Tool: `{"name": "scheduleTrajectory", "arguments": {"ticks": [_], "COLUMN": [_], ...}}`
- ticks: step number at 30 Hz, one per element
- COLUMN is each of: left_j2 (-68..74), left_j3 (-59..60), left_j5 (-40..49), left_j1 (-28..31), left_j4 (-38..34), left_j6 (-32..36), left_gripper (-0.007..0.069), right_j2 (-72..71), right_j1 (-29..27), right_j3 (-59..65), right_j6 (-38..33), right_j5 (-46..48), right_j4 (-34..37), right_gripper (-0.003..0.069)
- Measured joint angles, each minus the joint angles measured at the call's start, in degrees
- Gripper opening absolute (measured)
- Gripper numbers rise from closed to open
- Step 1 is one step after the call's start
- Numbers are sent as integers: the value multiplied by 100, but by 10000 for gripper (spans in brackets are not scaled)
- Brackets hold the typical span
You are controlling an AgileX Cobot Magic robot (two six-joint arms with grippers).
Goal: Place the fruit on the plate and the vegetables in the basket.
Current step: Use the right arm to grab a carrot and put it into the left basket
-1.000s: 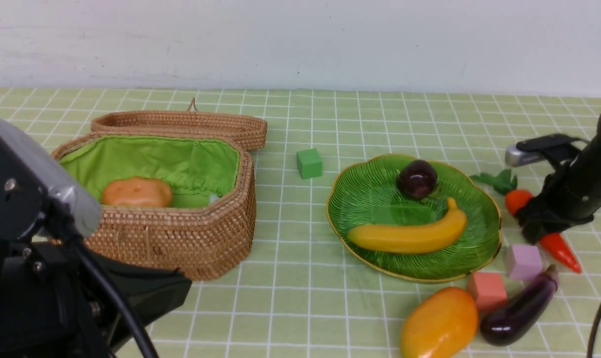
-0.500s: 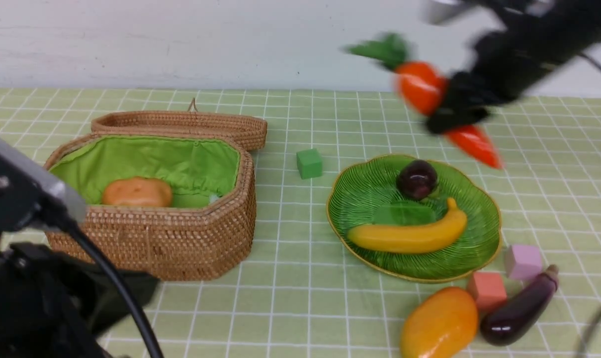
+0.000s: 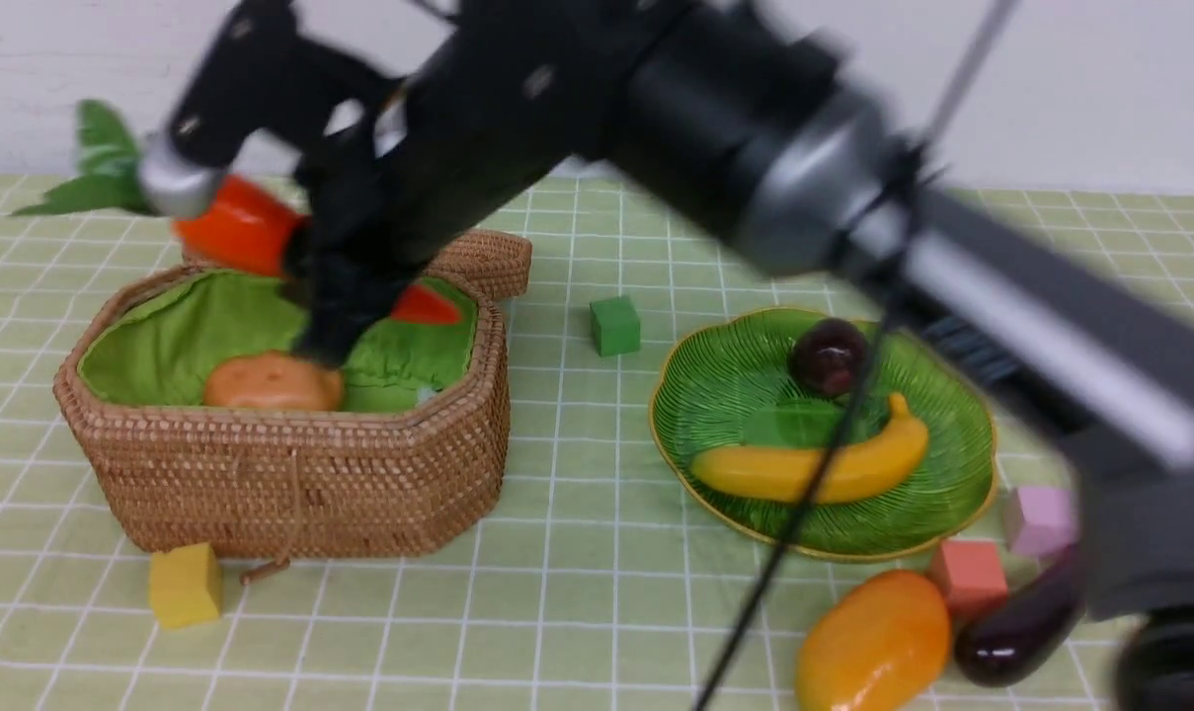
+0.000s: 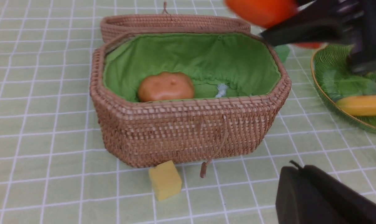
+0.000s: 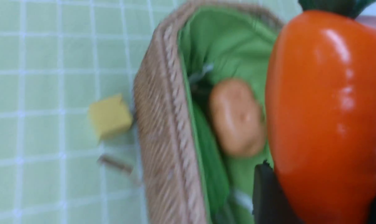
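My right gripper (image 3: 330,286) is shut on the orange carrot (image 3: 236,232), held in the air over the open basket (image 3: 290,484); its green top points left. The right wrist view shows the carrot (image 5: 324,118) close up between the dark fingers (image 5: 265,193), above the potato (image 5: 236,118) lying in the basket. On the plate (image 3: 962,494) lie the banana (image 3: 853,469) and the round dark fruit (image 3: 829,357). The mango (image 3: 873,642) and eggplant (image 3: 1016,632) lie on the cloth in front of the plate. My left gripper (image 4: 299,168) is shut and empty, in front of the basket.
The basket's lid (image 3: 483,259) lies behind it. A yellow cube (image 3: 184,585) sits at the basket's front wall, a green cube (image 3: 613,324) between basket and plate, a pink cube (image 3: 967,576) and a lilac cube (image 3: 1039,518) by the eggplant. My right arm spans the table above the plate.
My right arm lifted the carrot off the cloth right of the plate and swung it left to above the basket. The left arm drew back out of the front view, uncovering the yellow cube.
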Motion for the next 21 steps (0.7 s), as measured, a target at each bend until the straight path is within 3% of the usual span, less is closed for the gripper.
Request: {"name": "scheduleTrajectory", "arguments": {"ticks": [10,12,15,16,17,21], "left_j2": [-169,-169,-169,-169,-169,-169], "left_j3": [0,0,0,0,0,0], "left_j5": [260,239,98,98,25,-95], "left_j1": [0,0,0,0,0,0], "left_j4": [-69,-83,-102,-102,-116,-118], "left_j6": [195,224,250,250,250,254], "left_gripper": [-13,-13,-13,-13,-13,-13], "right_j2": [613,613,590,584,536,304], "right_j1": [-11,-11,0,0,12,109], "right_j3": [-95,-115,-133,-133,-133,-133], "right_j6": [12,78,326,339,426,462], "right_j5": [-635,-651,-657,-636,-518,-35], "right_j4": [-494,-548,-878,-924,-1120,-1537], "right_gripper": [293,343,557,569,637,674]}}
